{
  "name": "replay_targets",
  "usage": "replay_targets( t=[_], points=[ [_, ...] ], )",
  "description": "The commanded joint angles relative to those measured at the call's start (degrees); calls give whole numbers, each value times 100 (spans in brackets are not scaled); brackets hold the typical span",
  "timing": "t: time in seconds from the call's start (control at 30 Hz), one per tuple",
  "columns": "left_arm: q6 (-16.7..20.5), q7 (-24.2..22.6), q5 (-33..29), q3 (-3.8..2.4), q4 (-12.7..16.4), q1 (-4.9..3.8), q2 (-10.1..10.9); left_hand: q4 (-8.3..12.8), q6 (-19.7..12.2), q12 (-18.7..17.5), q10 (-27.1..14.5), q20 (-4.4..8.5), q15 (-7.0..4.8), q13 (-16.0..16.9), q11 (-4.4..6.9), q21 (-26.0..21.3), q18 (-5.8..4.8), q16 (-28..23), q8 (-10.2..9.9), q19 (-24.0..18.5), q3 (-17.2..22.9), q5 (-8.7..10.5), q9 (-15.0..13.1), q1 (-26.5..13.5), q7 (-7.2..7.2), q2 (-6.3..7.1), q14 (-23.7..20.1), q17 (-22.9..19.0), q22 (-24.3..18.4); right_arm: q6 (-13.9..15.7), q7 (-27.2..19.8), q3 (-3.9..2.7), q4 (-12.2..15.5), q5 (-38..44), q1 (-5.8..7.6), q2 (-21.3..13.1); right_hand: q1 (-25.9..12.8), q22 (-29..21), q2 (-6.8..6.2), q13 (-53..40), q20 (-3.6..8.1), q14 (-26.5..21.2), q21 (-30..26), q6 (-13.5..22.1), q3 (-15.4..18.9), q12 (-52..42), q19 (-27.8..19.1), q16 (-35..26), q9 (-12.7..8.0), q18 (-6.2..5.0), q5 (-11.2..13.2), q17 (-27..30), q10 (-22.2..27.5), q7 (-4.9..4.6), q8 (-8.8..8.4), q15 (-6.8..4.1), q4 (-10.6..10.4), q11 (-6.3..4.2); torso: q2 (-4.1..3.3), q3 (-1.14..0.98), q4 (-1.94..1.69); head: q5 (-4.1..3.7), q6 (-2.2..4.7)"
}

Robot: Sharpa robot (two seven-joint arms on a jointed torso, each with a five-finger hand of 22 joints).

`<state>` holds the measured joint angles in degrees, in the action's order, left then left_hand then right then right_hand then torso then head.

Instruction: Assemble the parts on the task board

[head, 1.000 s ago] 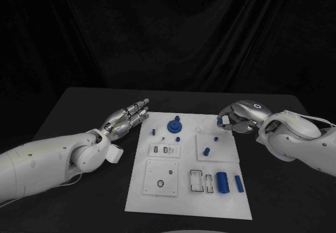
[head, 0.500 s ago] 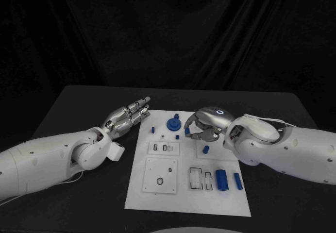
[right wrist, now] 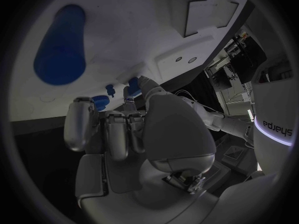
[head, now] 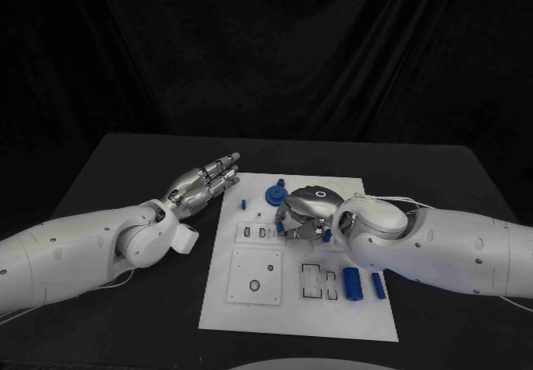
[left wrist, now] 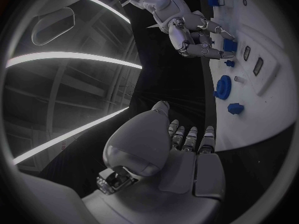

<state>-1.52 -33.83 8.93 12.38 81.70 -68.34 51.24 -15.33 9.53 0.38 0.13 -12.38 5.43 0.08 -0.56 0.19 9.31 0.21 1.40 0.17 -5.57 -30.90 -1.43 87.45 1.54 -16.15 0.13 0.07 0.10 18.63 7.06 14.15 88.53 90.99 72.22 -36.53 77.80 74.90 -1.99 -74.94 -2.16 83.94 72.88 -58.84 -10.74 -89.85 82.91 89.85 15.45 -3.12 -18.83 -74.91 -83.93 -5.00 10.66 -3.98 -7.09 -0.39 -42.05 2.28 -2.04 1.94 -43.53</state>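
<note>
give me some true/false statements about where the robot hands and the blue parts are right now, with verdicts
1. The right robot hand is over the task board. True.
2. The left robot hand is gripping the blue gear. False: it hangs beside the board's left edge with fingers extended, holding nothing.
3. Two blue cylinders lie near the board's right edge, on its nearer half. True.
4. The blue gear sits on the black table, off the board. False: it is on the board's far part.
5. The left robot hand is over the middle of the board. False: it is over the table, left of the board.

The right robot hand holds a small blue part.
</note>
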Motion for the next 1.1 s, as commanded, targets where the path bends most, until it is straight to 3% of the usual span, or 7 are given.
replay_targets(
  t=[0.03, 0.23, 0.37, 0.5, 0.73, 1.1],
  points=[
    [-79, -59, -1, -4, -1, 11, -22, -6, -4, -38, -13, -50, 36, -8, -42, 0, 100, -21, 29, 5, 24, -24, -7, 67, 41, 1, -13, -7, 5, -263, 212, 0, -17, 127, -29, 26, -28, 1005, -44, -1506, -31, 606, -20, -107, 6, -15, 2, 15, 218, -60, 33, -1509, -607, 56, 7, 35, 28, 44, -14, -4, -32, -29, 10],
    [-89, -63, -1, -5, -13, 19, -39, -3, -5, -38, -13, -50, 34, -8, -48, 0, 100, -21, 29, 5, 31, -27, -6, 69, 42, 0, -13, -7, 5, -312, 227, 0, -36, 130, -41, 62, -48, 1003, -50, -1506, -40, 606, -29, -96, 11, -15, 0, 15, 217, -61, 53, -1509, -607, 47, -8, 43, 26, 53, -12, 2, -8, -20, 9],
    [-89, -66, -1, -5, -13, 22, -41, -3, -5, -38, -13, -50, 34, -8, -48, 0, 100, -21, 29, 5, 31, -27, -6, 69, 42, 0, -13, -7, 5, -348, 230, 0, -59, 131, -44, 82, -48, 1001, -58, -1506, -45, 606, -38, -85, 10, -15, -3, 14, 216, -63, 60, -1509, -607, 44, -20, 48, 36, 57, -12, 6, -21, -39, -6],
    [-91, -66, -1, -5, -11, 25, -40, -3, -5, -38, -13, -50, 34, -8, -48, 0, 100, -21, 29, 5, 31, -27, -6, 69, 42, 0, -13, -7, 5, -366, 223, 0, -74, 131, -54, 93, -79, 990, -124, -1506, -69, 602, -81, 213, 12, -15, -15, 2, 160, -73, 105, -1496, -607, -33, -224, 59, 84, 65, -12, 3, -20, -32, -16],
    [-97, -62, -1, -5, -16, 28, -44, -3, -5, -38, -13, -50, 34, -8, -48, 0, 100, -21, 29, 5, 31, -27, -6, 69, 42, 0, -13, -7, 5, -402, 206, 0, -80, 131, -73, 102, -166, 987, -237, -1506, -91, 597, -120, 725, 73, -15, -16, -11, 81, -79, 539, -1483, -607, -95, -544, 77, 154, 83, -10, 3, -28, -33, -32],
    [-104, -56, -1, -5, -26, 36, -47, 4, -2, -38, -13, -51, 32, -8, -54, -1, 100, -21, 29, 4, 44, -31, -7, 72, 48, 1, -13, -7, 4, -356, 135, 0, -79, 131, -89, 83, -294, 1011, -318, -1506, -124, 606, -61, 1209, 232, -15, 25, 15, 55, -63, 953, -1509, -607, -150, -699, 117, 146, 131, -12, 3, -25, -32, -37]
  ],
)
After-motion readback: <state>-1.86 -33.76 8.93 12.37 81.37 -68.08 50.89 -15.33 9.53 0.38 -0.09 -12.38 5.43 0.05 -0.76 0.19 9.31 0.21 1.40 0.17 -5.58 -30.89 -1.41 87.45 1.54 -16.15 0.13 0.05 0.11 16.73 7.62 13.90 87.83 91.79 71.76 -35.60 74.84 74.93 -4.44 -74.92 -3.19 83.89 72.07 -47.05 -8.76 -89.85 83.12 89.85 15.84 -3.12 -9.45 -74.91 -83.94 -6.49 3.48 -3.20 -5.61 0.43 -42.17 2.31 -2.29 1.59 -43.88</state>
